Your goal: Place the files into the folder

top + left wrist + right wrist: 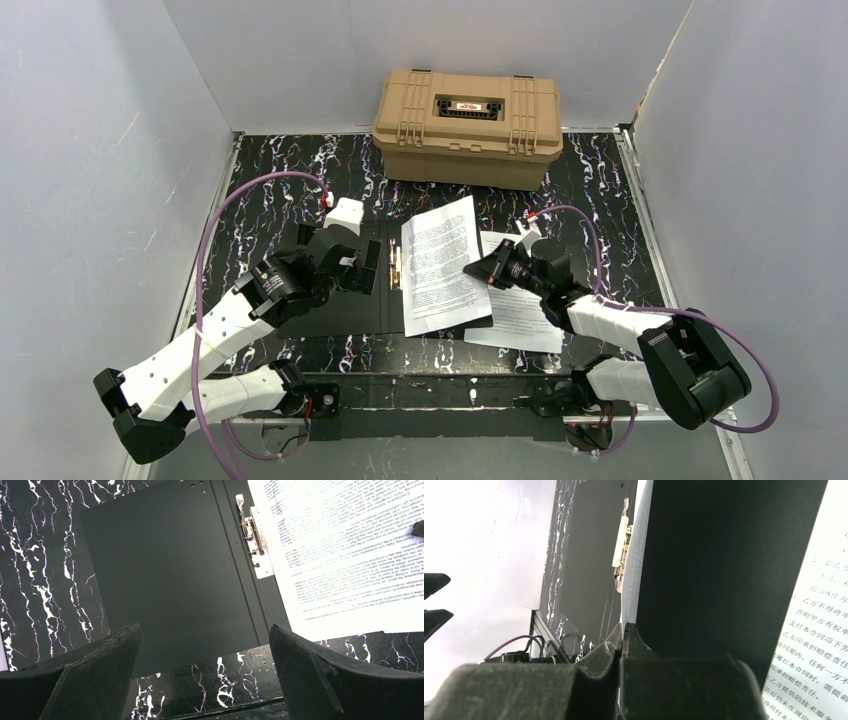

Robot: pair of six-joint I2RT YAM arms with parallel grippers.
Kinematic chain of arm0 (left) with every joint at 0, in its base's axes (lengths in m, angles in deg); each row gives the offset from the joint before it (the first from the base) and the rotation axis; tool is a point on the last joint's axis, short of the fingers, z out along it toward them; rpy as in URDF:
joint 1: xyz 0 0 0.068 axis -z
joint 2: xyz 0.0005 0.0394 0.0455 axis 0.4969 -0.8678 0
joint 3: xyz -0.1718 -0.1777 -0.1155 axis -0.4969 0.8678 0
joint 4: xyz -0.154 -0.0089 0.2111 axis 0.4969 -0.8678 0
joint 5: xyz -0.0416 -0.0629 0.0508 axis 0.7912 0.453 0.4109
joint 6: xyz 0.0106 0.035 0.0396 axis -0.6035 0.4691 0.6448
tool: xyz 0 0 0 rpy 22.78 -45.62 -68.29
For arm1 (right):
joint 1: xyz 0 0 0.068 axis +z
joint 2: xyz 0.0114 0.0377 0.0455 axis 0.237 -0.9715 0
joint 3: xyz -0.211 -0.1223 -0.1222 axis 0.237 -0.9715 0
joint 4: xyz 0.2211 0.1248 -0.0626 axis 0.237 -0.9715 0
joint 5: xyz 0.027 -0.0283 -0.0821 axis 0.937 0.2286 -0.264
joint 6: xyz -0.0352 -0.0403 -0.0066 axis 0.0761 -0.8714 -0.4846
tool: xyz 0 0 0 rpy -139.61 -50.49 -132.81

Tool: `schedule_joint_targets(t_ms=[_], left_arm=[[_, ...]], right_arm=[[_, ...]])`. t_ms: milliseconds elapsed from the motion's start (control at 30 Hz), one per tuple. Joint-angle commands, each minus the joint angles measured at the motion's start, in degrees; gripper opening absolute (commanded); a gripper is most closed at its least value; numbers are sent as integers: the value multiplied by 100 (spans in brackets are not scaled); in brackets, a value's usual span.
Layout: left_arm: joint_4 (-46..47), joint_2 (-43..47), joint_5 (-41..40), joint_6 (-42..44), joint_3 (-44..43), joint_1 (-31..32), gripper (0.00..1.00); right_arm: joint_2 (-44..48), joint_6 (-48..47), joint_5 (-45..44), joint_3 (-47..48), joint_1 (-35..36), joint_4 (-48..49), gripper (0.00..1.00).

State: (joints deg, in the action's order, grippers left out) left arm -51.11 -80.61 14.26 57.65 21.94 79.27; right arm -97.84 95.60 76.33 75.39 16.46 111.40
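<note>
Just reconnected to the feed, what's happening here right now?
The folder lies open, black inside up. The right gripper is shut on the edge of a printed sheet over the folder's right half. A second sheet lies further right. The left gripper hangs open above the left half.

Plain white walls [90, 150] on three sides — black tabletop [600, 170] with white marble veining.
</note>
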Motion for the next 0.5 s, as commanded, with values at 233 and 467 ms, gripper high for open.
schedule_joint_targets(t_ms=[233,467], left_arm=[[14,130,-183,5,72,20,98],[14,143,-188,17,74,19,98]], right_arm=[[49,-84,-16,164,141,370,1],[208,-220,-92,52,253,358,1]])
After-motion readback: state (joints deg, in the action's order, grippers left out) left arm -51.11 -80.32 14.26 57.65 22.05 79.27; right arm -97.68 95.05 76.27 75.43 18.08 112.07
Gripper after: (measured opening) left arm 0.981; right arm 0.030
